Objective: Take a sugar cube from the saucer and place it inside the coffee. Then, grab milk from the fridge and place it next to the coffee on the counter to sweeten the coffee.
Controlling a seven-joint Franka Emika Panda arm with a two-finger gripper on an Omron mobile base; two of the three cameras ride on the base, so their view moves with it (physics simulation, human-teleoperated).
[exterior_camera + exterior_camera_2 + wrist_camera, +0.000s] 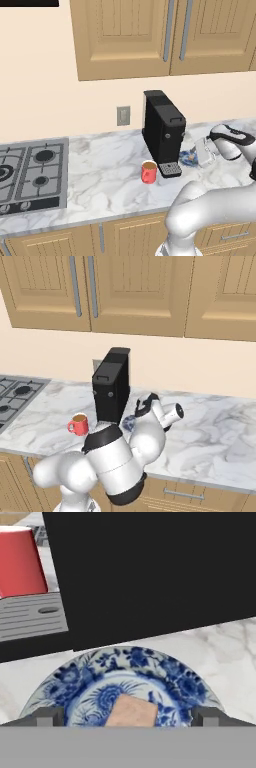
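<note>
The blue patterned saucer (125, 677) lies on the marble counter (110, 170) just right of the black coffee machine. On it rests the sugar cube (131, 711), a pale tan lump. My gripper (127, 718) hovers low over the saucer, open, with one fingertip on each side of the cube and a wide gap to it. In the left base view the gripper (202, 150) hangs beside the saucer (189, 158). The coffee, a red mug (149, 172) with brown liquid, stands left of the machine's drip tray; the mug (20, 562) also shows at the upper left of the hand view. Milk and fridge are out of view.
The tall black coffee machine (162, 130) stands between mug and saucer, close to my hand. A gas hob (32, 172) is set in the counter at the far left. Wooden wall cabinets (160, 35) hang overhead. Bare marble (215, 426) stretches to the right.
</note>
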